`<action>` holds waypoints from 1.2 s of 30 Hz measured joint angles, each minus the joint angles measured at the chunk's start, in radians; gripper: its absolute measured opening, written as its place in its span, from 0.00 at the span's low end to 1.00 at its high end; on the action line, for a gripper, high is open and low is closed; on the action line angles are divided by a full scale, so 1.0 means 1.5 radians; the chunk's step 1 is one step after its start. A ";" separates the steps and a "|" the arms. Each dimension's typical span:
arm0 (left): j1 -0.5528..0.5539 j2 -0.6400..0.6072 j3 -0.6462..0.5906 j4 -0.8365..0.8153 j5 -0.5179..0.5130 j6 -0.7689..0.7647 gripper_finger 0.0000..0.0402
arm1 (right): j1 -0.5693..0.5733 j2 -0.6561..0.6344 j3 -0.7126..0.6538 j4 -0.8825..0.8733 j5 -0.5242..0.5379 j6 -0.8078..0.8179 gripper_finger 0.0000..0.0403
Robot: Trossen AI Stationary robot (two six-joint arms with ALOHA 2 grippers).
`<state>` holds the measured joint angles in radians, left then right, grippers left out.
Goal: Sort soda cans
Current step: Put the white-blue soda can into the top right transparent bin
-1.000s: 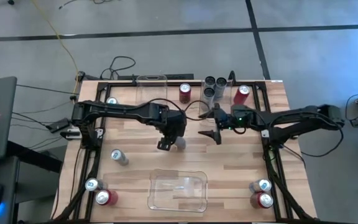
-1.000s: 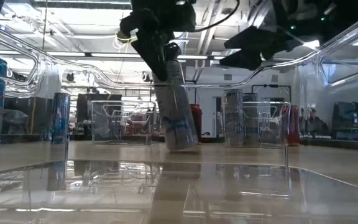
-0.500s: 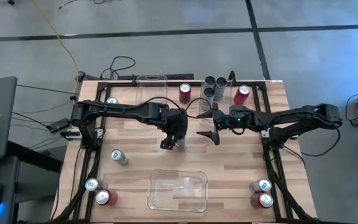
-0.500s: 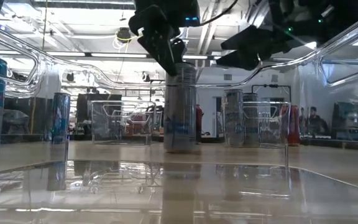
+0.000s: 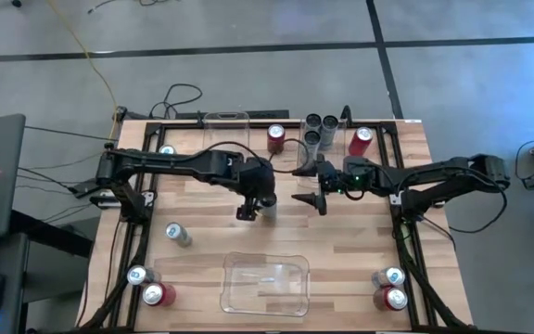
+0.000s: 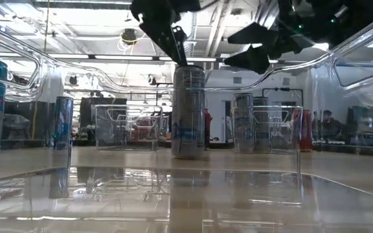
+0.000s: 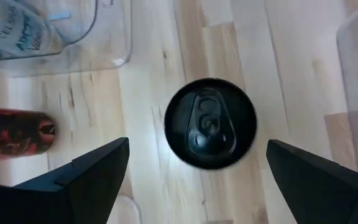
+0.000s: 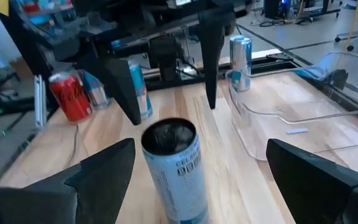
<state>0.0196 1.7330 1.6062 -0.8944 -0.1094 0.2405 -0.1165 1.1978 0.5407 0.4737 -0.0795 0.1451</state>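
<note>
Jaws of the left gripper (image 7: 194, 171) are spread wide above an upright can (image 5: 268, 206) at mid-frame on the worktop (image 5: 360, 250); the left wrist view shows its dark top. Right gripper (image 8: 197, 180) is wide too, facing it.

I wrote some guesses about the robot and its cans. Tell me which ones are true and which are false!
1. The can in the middle stands upright. True.
2. The left gripper is squeezing that can. False: its fingers are spread open above the can, not touching it.
3. A red can stands near the back edge of the table. True.
4. The clear bin at the front is full of cans. False: no can is in it.
5. The right gripper is open and holds nothing. True.
</note>
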 joint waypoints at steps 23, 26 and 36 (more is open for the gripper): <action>-0.021 -0.192 -0.388 0.398 -0.069 -0.103 0.94 | 0.038 0.191 0.025 0.223 0.037 -0.042 0.95; -0.019 -0.187 -0.406 0.432 -0.112 -0.103 0.94 | 0.038 0.224 0.045 0.222 0.037 -0.042 0.95; -0.019 -0.185 -0.420 0.461 -0.125 -0.089 0.94 | 0.037 0.302 0.097 0.223 -0.003 -0.051 0.95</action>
<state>-0.0090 1.4551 0.9768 -0.2025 -0.2970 0.1078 -0.0605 1.6513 0.6861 0.8085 -0.0844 0.0692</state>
